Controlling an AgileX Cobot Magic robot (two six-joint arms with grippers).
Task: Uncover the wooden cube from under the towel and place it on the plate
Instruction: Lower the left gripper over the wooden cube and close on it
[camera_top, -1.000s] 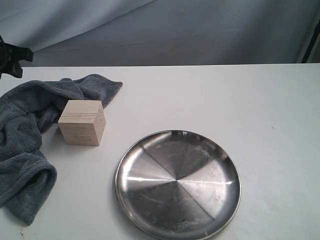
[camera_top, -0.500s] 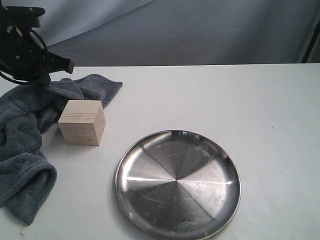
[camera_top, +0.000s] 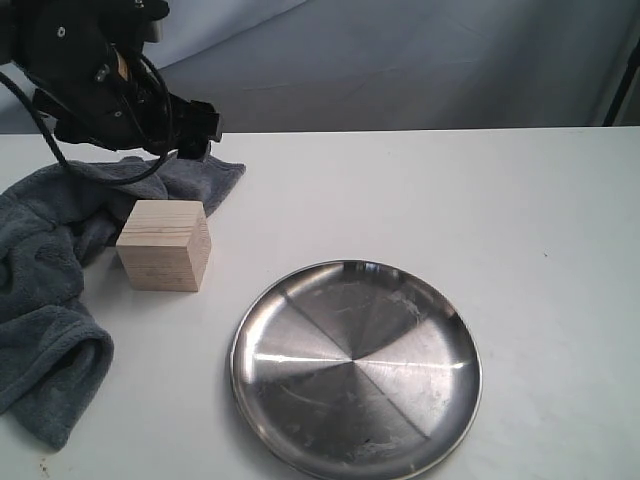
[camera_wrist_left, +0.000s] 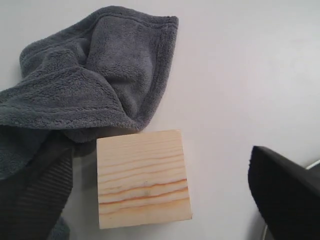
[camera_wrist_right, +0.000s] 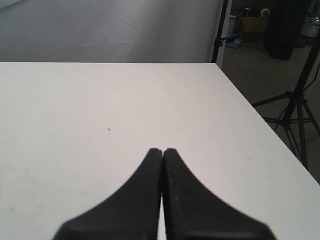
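Observation:
The wooden cube stands uncovered on the white table, left of the plate, which is bare. The dark grey towel lies bunched behind the cube and to its left, touching its back edge. My left gripper hangs above the towel's far corner, behind the cube. In the left wrist view the cube lies between the wide-apart fingers of the open left gripper, with the towel beyond it. My right gripper is shut on nothing over bare table.
The table's right edge drops off toward light stands on the floor. A grey backdrop hangs behind the table.
The left arm has swung in from the far left edge to above the towel behind the cube. Cube, towel and plate have not moved.

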